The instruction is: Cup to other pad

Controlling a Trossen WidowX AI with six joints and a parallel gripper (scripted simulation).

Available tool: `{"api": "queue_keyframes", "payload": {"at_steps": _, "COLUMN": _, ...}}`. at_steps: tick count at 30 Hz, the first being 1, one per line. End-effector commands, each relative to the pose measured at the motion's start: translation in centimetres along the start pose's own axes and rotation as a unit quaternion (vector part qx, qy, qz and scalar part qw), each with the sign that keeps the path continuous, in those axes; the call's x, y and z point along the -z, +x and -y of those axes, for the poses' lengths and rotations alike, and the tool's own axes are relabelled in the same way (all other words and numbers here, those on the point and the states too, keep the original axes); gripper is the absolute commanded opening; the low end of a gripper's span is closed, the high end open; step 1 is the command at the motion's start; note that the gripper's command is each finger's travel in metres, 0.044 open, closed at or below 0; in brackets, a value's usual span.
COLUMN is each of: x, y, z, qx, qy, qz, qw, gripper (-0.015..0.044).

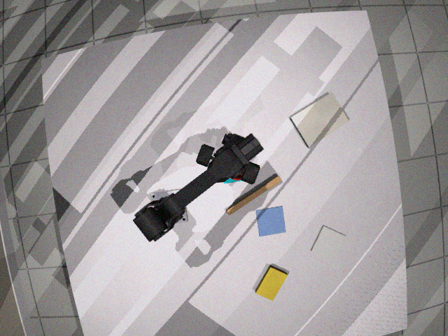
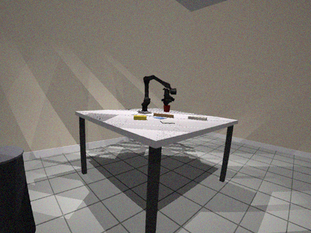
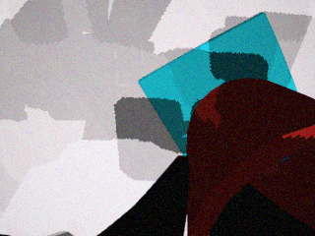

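Your gripper [image 2: 166, 103] grips the red cup [image 3: 252, 171], held above the table [image 2: 157, 132], and the teal pad [image 3: 217, 79] lies just beyond and below it, partly under the cup, so lower upright there

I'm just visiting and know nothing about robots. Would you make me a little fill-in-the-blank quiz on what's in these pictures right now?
1. The gripper is shut on a cup whose colour is ____.
2. In the wrist view, the pad showing past the cup is coloured ____.
3. In the top view, the flat square lying between the wooden bar and the yellow block is ____.
4. In the exterior view, the cup is held ____ the table, not resting on it.

Missing words: red; cyan; blue; above
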State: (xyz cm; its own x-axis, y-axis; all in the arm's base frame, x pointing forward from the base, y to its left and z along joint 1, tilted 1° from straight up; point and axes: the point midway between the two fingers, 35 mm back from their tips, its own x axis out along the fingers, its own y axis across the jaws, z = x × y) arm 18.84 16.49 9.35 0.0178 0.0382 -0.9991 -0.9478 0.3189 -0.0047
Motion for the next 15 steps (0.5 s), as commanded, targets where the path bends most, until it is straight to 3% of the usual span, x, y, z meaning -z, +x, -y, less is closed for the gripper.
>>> {"api": "queue_keyframes", "payload": {"at_steps": 1, "x": 0.0, "y": 0.7, "z": 0.0, "qx": 0.000, "qy": 0.003, "qz": -0.001, "qw": 1.000, "gripper": 0.0000}}
{"api": "queue_keyframes", "payload": {"at_steps": 15, "x": 0.0, "y": 2.5, "z": -0.1, "qx": 0.000, "qy": 0.003, "qz": -0.001, "qw": 1.000, "gripper": 0.0000}}
